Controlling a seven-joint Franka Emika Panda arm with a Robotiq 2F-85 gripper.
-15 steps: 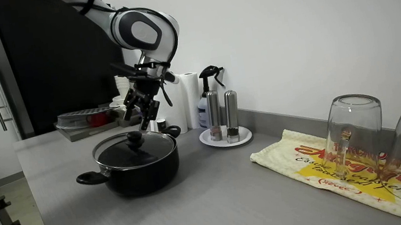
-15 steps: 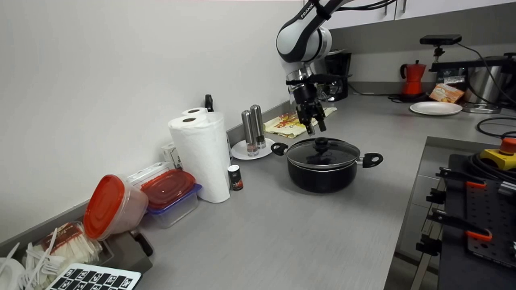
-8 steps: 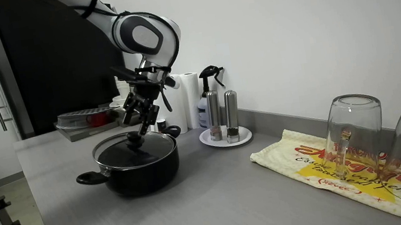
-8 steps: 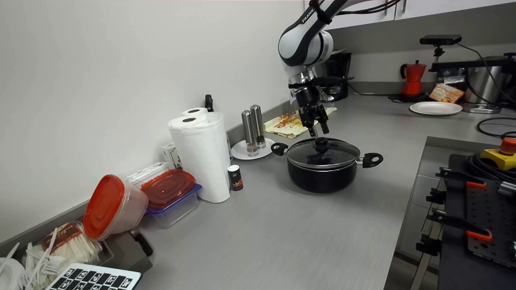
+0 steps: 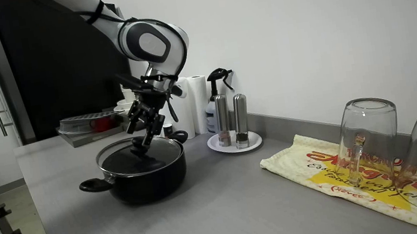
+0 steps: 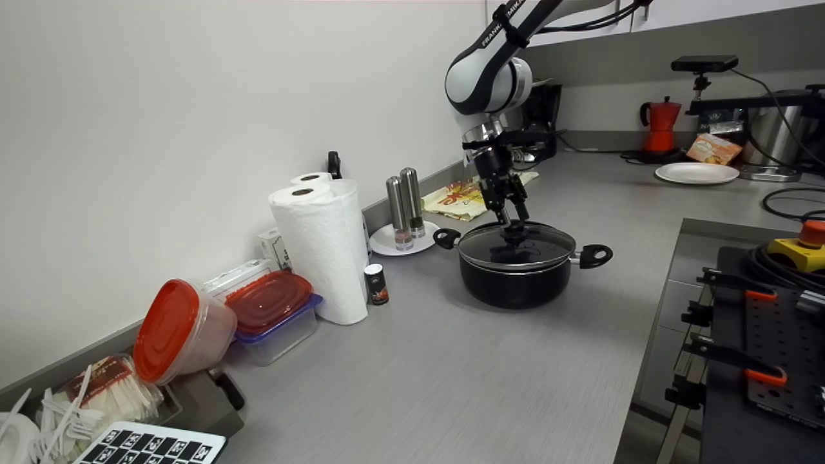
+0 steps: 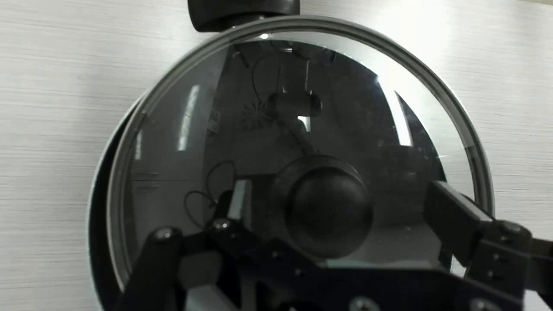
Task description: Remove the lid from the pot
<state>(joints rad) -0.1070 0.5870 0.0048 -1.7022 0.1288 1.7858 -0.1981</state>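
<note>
Yet to lift the glass lid resting on the black pot; probably at the alignment step, with grasp and removal left to do.
Poised above with the Panda arm bent downward and the Robotiq gripper tilted, spread to either side of the knob; impossible to tell whether touching.

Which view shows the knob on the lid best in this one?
The wrist view: it looks down on the knob, large and whole, framed by the open gripper. Both exterior views show it small, at a slant, crowded by a fingertip.
</note>
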